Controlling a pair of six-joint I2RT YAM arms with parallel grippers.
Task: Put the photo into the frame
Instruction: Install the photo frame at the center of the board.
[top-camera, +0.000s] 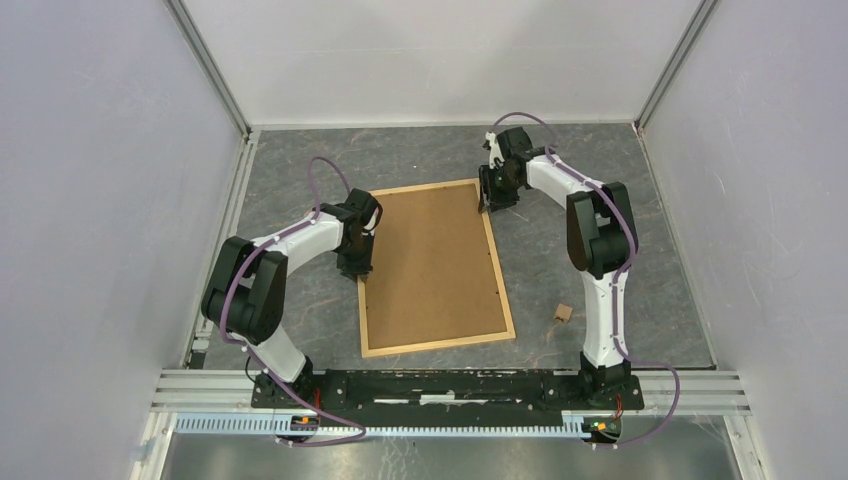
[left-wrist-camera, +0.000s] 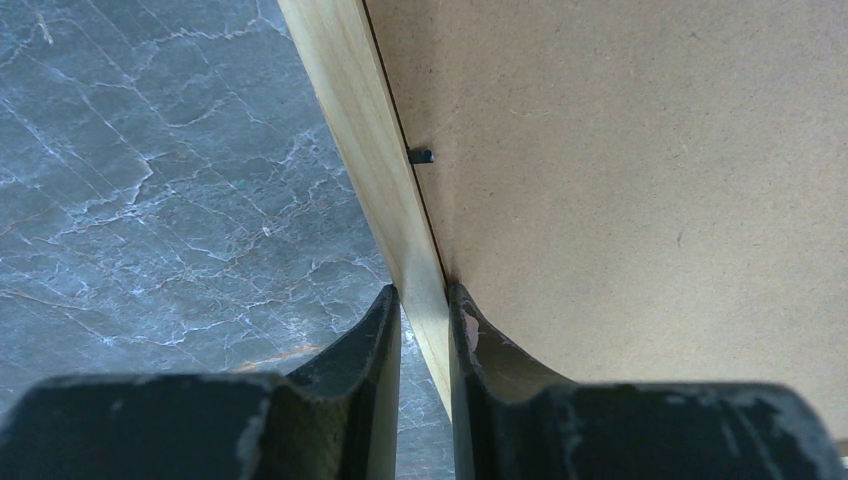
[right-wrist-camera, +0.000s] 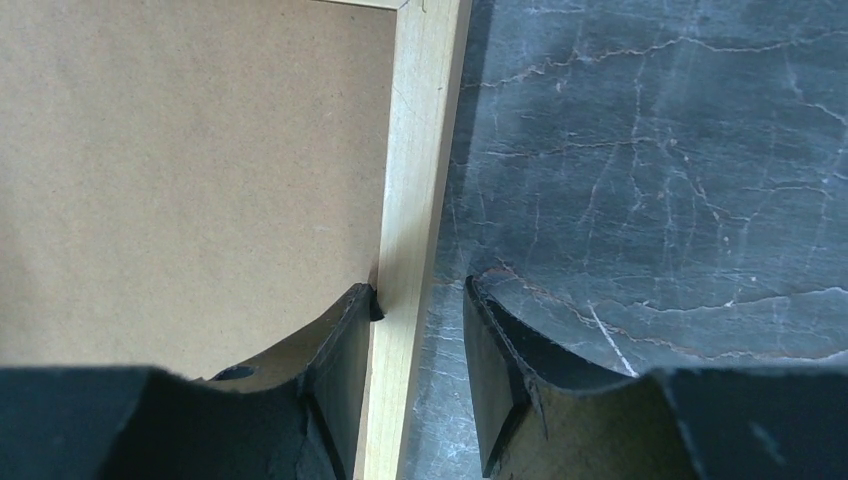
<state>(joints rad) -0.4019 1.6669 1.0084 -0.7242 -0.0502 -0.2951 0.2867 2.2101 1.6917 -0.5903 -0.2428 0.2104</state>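
The frame (top-camera: 497, 270) lies back side up in the middle of the table, its brown fibreboard panel (top-camera: 430, 265) facing the camera. The photo is out of view. My left gripper (top-camera: 357, 272) is shut on the frame's left wood strip (left-wrist-camera: 400, 200), one finger outside it and one on the panel side (left-wrist-camera: 425, 300). My right gripper (top-camera: 490, 208) stands open astride the right strip (right-wrist-camera: 415, 200) near the far right corner. Its inner finger (right-wrist-camera: 350, 340) touches the strip, while the outer finger (right-wrist-camera: 490, 350) stands apart over bare table.
A small brown block (top-camera: 562, 314) lies on the grey marble table to the right of the frame. A black retaining tab (left-wrist-camera: 421, 156) sits on the panel's left edge. White walls enclose the table on three sides, and a metal rail (top-camera: 450, 385) runs along the front.
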